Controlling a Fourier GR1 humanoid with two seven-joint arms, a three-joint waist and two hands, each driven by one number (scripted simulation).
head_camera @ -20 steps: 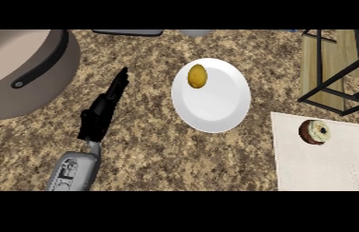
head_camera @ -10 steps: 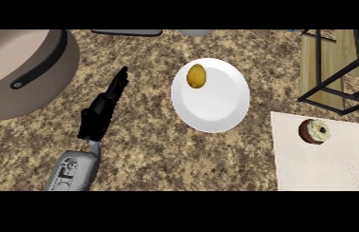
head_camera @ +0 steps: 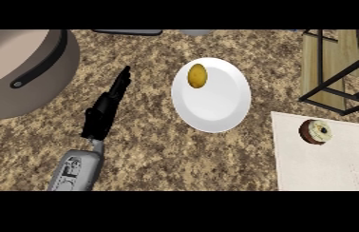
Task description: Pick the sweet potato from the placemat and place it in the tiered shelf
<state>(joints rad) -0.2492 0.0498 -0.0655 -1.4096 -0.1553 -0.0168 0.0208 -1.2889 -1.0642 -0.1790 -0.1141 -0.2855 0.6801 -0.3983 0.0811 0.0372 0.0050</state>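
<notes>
White plate (head_camera: 217,107) with a yellow-brown food item (head_camera: 198,76) at its upper left, large grey pot (head_camera: 32,74) at left, speckled counter (head_camera: 154,150)

The grey pot (head_camera: 28,74) at ten o'clock is cut off by the left and top edges, so only part of its rim and one dark handle show. The tiered shelf (head_camera: 329,69) at two o'clock runs out past the top and right edges. The placemat (head_camera: 316,164) at four o'clock is cropped at the right and bottom. Two objects at twelve o'clock, a dark flat one (head_camera: 127,32) and a pale round one (head_camera: 197,32), show only slivers and cannot be identified. The left forearm (head_camera: 76,171) is cut at the bottom.
</notes>
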